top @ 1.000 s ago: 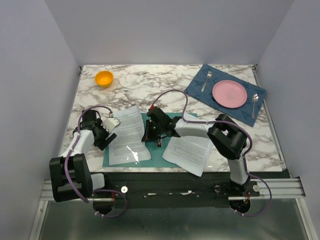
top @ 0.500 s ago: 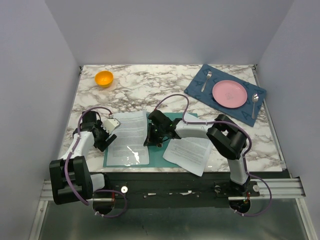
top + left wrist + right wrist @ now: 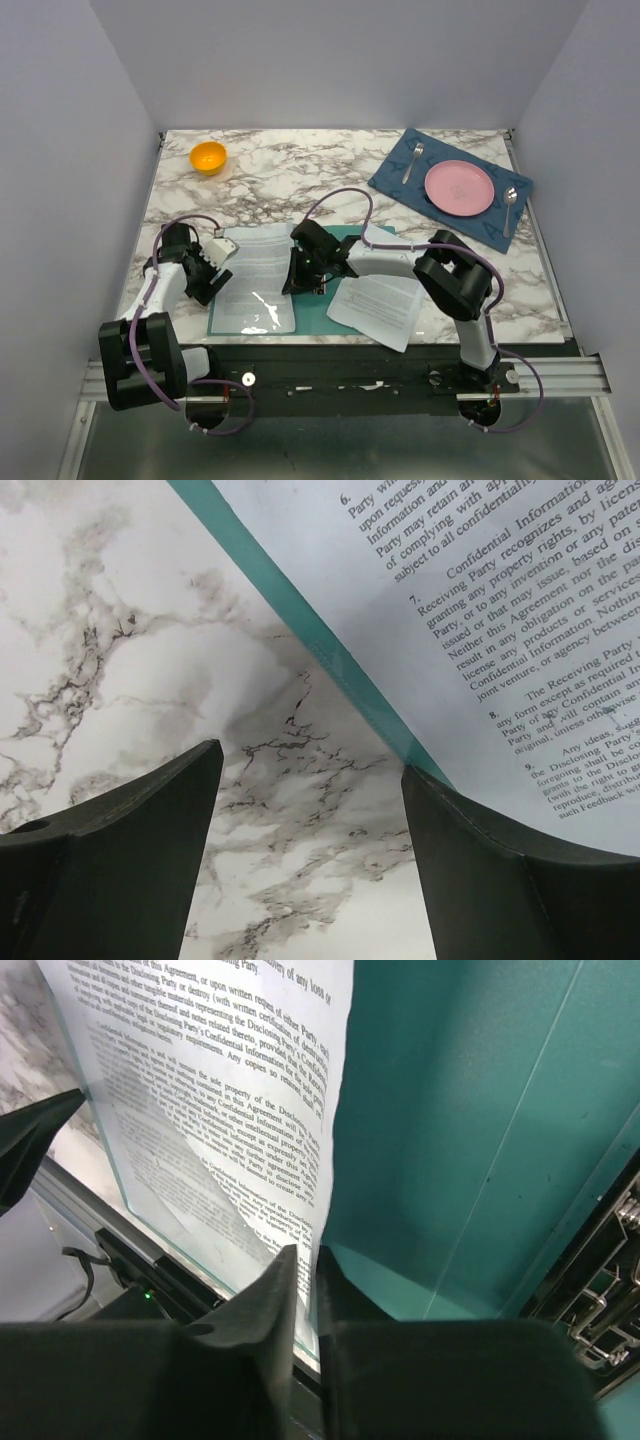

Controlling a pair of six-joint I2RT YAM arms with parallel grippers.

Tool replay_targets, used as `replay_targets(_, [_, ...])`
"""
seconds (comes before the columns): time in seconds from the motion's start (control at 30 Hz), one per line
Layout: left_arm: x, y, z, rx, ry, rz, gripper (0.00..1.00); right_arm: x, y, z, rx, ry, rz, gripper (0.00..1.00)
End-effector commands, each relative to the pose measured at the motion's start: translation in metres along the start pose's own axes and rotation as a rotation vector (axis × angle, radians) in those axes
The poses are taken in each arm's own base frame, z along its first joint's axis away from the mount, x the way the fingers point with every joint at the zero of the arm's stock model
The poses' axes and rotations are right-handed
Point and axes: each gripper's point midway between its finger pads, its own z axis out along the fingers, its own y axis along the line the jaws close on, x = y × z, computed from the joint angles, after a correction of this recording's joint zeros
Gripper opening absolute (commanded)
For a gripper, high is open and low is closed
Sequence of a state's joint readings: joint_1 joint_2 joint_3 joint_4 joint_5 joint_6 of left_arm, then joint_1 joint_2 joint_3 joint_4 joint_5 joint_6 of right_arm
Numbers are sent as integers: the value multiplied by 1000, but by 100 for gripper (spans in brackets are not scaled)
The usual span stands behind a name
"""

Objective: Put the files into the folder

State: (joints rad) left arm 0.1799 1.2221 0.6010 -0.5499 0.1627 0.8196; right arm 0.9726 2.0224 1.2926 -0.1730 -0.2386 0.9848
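Observation:
The teal folder (image 3: 318,305) lies open at the table's near middle. One printed sheet (image 3: 255,275) lies over its left half. My right gripper (image 3: 298,278) is shut on that sheet's right edge; in the right wrist view the gripper (image 3: 306,1256) pinches the sheet (image 3: 230,1090) beside the bare folder (image 3: 470,1110). A second sheet (image 3: 378,305) lies partly on the folder's right side, reaching the table's front edge. My left gripper (image 3: 208,276) is open and empty over marble at the folder's left edge. Its own view shows the gripper (image 3: 310,762), the folder edge (image 3: 320,645) and the sheet (image 3: 480,570).
An orange bowl (image 3: 208,157) stands at the back left. A dark blue placemat (image 3: 450,188) at the back right carries a pink plate (image 3: 459,187), a fork (image 3: 412,160) and a spoon (image 3: 510,208). The table's front edge (image 3: 400,345) is close behind the folder.
My right gripper has pulled the sheet slightly toward the table's front edge, and it still lies over the folder's left half. The left gripper has barely moved.

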Motion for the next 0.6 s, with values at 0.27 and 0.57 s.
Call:
replay_targets(0.27, [-33, 74, -71, -118, -194, -224, 98, 1, -3, -27, 104, 19, -108, 41])
replay_targets(0.57, [-86, 87, -138, -85, -372, -332, 99, -8, -26, -86, 160, -56, -143, 44])
